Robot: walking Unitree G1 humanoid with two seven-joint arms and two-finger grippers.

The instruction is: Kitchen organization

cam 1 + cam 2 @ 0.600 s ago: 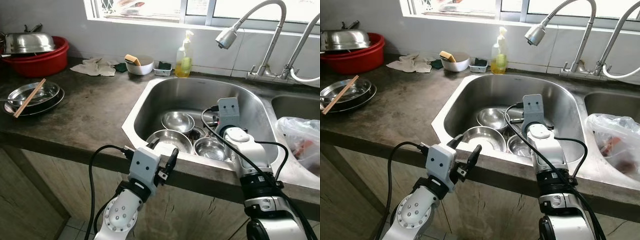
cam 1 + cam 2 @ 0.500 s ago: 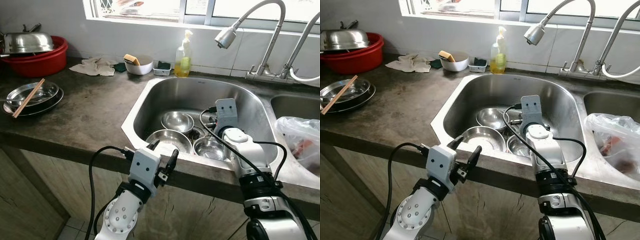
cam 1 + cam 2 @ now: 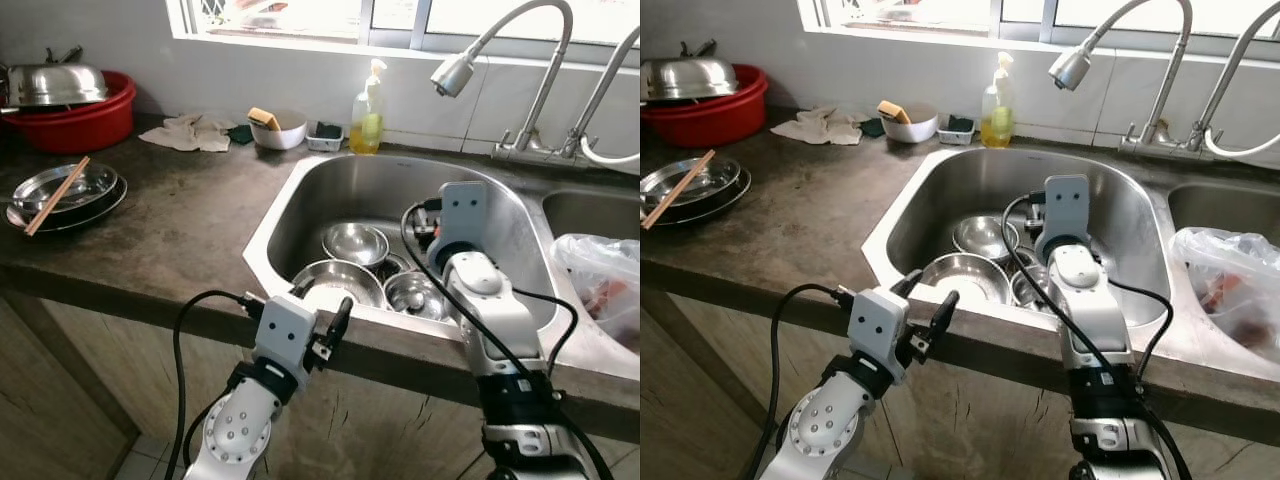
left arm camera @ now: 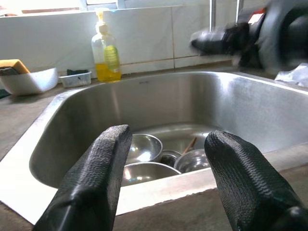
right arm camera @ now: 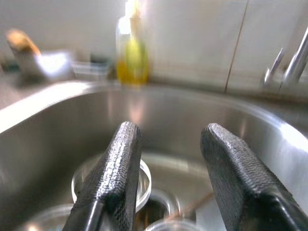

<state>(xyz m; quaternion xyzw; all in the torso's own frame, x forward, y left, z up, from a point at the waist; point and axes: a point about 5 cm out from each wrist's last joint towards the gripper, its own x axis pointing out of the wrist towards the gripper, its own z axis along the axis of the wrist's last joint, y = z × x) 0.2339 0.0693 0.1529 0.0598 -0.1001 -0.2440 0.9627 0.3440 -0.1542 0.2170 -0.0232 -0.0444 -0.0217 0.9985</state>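
Right gripper [image 5: 166, 187], fingers parted and empty, has lifted slightly above the steel bowls [image 3: 352, 245] in the sink [image 3: 290, 195]: no bowl taken yet. Left gripper [image 4: 166, 178], open, waits at the counter edge.

Home kitchen: steel sink [image 3: 300, 190] holding bowls [image 3: 355, 243], faucet [image 3: 500, 45], dish soap [image 3: 367, 118], stone counter [image 3: 170, 230]
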